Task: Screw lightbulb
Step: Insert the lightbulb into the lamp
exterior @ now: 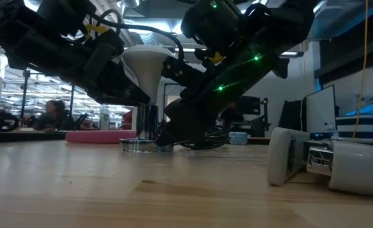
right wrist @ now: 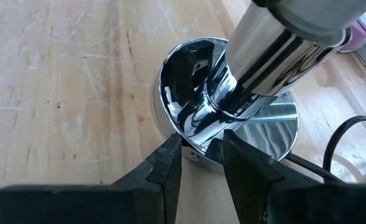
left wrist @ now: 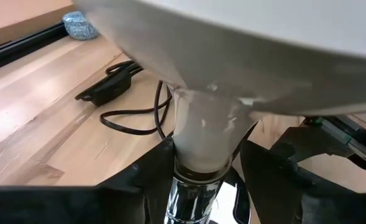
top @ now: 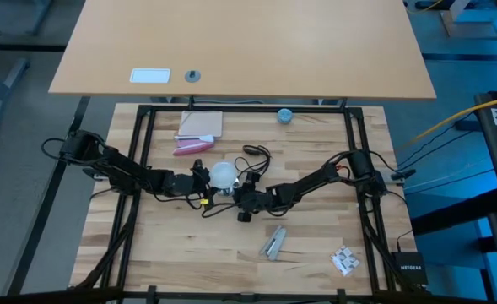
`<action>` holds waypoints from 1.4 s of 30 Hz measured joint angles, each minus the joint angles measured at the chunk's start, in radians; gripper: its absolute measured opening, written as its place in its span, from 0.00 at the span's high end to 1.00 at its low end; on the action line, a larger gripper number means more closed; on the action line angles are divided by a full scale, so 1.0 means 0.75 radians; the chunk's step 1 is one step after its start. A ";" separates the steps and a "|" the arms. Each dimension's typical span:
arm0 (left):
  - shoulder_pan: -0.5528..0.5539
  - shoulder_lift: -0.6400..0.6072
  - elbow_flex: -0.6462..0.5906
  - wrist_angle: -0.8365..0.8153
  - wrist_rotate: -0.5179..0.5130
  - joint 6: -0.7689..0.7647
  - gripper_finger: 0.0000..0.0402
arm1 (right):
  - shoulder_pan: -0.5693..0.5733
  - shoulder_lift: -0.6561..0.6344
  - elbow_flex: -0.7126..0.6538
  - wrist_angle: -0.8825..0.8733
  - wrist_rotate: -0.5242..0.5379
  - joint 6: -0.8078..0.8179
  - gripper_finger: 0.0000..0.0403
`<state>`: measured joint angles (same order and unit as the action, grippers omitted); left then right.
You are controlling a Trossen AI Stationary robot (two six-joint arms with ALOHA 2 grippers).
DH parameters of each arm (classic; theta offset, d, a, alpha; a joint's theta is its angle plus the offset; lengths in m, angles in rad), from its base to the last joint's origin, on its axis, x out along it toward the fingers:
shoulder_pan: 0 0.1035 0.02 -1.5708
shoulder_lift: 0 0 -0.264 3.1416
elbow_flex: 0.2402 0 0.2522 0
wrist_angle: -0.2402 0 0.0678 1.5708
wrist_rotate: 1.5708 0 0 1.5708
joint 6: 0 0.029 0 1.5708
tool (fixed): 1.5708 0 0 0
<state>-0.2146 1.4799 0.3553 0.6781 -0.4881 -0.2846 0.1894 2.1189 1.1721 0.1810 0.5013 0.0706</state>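
One lightbulb (top: 223,175) stands near the middle of the wooden tabletop (top: 316,245), its white globe up and its pale neck (left wrist: 204,140) down in a shiny chrome stem (right wrist: 263,56) that rises from a round chrome base (right wrist: 276,124). The two arms meet at it from either side.

The left pincer (left wrist: 204,180) sits just under the globe: its two dark fingers (left wrist: 142,180) flank the bottom of the neck and the top of the chrome stem, narrowly parted and close against them on both sides. Whether they actually press on the bulb or the stem cannot be told. In the overhead view the left arm comes in from the left, with the bulb at its tip (top: 204,179).

The right pincer (right wrist: 201,165) is lower, at the foot of the lamp: its fingers (right wrist: 164,174) stand a little apart, straddling the rim of the chrome base, with the stem leaning away beyond them. Whether it grips the rim cannot be told.

Counted on the tabletop: one black cable (top: 256,156) curled behind the bulb, one small blue round object (top: 285,115) near the far edge, one pink thing (top: 189,147) beside a beige pad (top: 201,124), one grey metal piece (top: 272,242) and one small white crumpled item (top: 344,261) nearer the front
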 joint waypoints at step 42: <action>0.054 0.004 -0.003 0.009 -0.138 0.031 0.38 | -0.003 0.002 -0.001 0.007 -0.064 0.000 0.71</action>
<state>-0.1737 1.4830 0.3534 0.6848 -0.5913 -0.2615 0.1871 2.1204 1.1717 0.1864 0.4534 0.0704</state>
